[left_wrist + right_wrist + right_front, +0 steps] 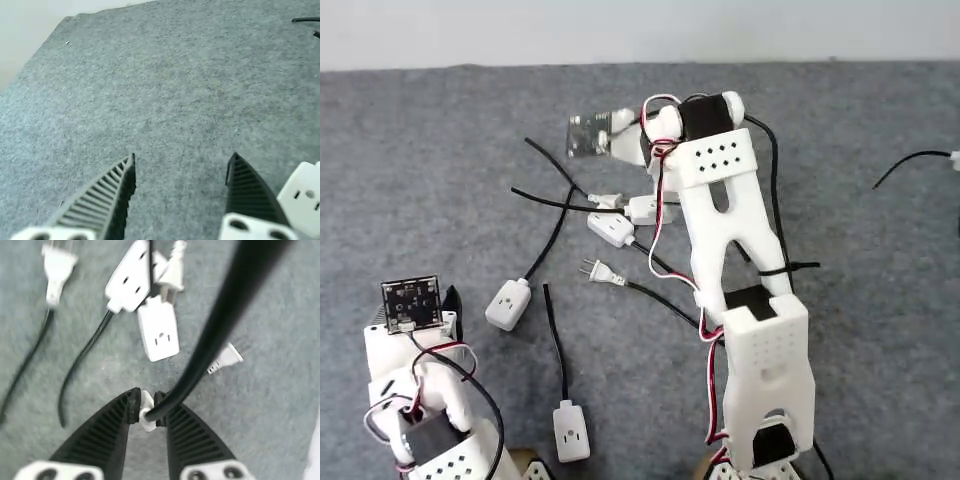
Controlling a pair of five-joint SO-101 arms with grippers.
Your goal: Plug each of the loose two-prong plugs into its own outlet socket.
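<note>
My right gripper [145, 399] holds its fingers pinched shut on a white plug [147, 422] with a black cord, the nearest outlet socket [159, 335] lying on the table [272, 405] just ahead, lengthwise roughly in line with them, while my left gripper [183, 159] hangs wide open, empty and well apart.

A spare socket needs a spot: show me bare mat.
Bare mat lies right of the right arm, and far left beyond the left gripper. Crowded: the middle, where outlet sockets, a loose plug and black cords cluster.
</note>
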